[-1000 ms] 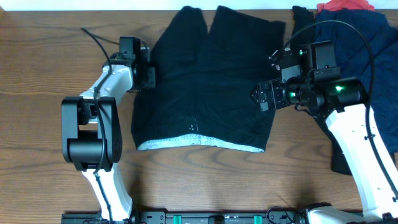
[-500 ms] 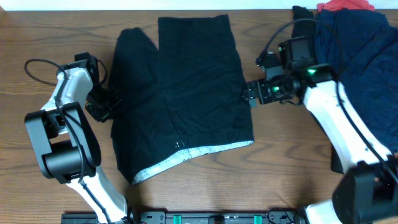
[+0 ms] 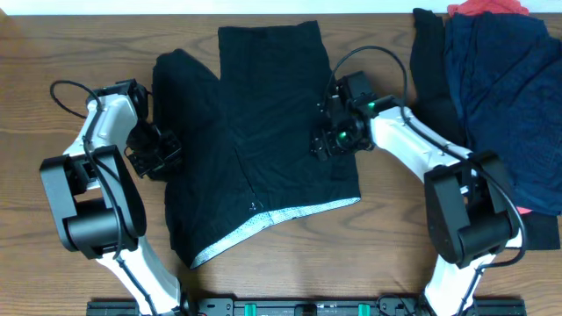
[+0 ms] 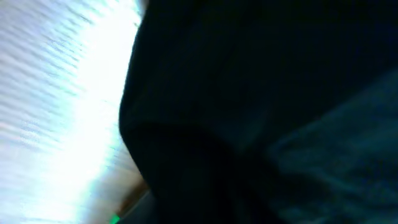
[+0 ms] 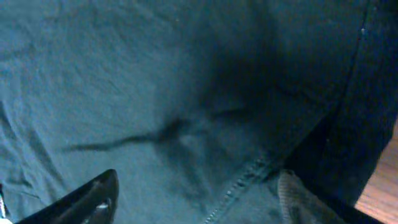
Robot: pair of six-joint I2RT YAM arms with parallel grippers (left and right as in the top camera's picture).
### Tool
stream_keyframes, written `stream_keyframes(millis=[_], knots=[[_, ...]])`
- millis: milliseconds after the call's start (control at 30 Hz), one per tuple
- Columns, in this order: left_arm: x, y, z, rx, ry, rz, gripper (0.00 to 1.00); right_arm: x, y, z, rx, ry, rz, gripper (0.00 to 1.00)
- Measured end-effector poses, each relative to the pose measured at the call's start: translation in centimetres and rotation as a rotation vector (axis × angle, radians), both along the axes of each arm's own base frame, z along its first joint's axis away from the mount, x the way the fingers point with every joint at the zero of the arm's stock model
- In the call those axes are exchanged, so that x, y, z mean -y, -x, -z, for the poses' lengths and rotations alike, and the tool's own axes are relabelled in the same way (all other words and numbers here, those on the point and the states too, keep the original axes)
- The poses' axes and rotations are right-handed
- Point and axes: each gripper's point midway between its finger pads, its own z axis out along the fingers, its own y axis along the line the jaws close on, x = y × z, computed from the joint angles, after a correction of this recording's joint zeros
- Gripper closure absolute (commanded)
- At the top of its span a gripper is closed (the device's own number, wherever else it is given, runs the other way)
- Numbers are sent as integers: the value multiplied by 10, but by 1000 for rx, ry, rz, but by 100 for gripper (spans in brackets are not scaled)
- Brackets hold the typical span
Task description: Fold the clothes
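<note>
Black shorts [image 3: 263,114] lie spread on the table, skewed, with the pale speckled waistband lining [image 3: 272,218] at the near edge. My left gripper [image 3: 156,156] sits at the shorts' left edge. Dark fabric [image 4: 261,93] fills the left wrist view and hides the jaws. My right gripper [image 3: 323,145] is over the shorts' right side. In the right wrist view its fingers [image 5: 196,186] are spread wide above the fabric [image 5: 155,81] and a stitched seam, holding nothing.
A pile of other clothes lies at the far right: navy blue [image 3: 500,88], a black piece [image 3: 430,53] and a bit of red [image 3: 487,7]. Bare wooden table [image 3: 53,53] shows at the left and along the near edge.
The shorts were dragged to the left and skewed. My right gripper then moved left onto the shorts' right side. My left gripper shifted slightly toward the fabric edge.
</note>
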Motion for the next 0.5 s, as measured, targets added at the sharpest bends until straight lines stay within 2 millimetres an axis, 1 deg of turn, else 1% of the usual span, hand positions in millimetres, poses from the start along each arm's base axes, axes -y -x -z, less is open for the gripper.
stream_keyframes(millis=[33, 67, 100, 133, 200, 233, 333, 400, 433, 500], knots=[[-3, 0, 1, 1, -14, 6, 27, -1, 0, 0, 1, 1, 1, 38], [-6, 0, 1, 1, -24, 8, 16, -1, 1, 0, 1, 6, 2, 45], [-9, 0, 2, 4, -34, 12, 12, -1, 1, 0, 0, 10, 2, 50], [-12, 0, 2, 6, -43, 14, 10, -1, 2, 1, -3, 13, 3, 57], [-19, -1, 3, 10, -57, 3, 9, -1, 4, 1, -7, 19, 5, 75], [-22, 0, 3, 10, -61, -5, 9, -2, 4, 1, -7, 23, 5, 81], [-31, 2, 3, 7, -71, -26, 8, 1, 7, 3, -18, 52, 29, 90], [-36, 2, 1, 11, -79, -34, 7, 7, 8, 6, -28, 83, 63, 97], [-37, 2, 0, 17, -82, -37, 7, 11, 8, 7, -31, 105, 82, 99], [-38, 0, -7, 38, -89, -38, 6, 19, 6, 8, -28, 144, 121, 99]])
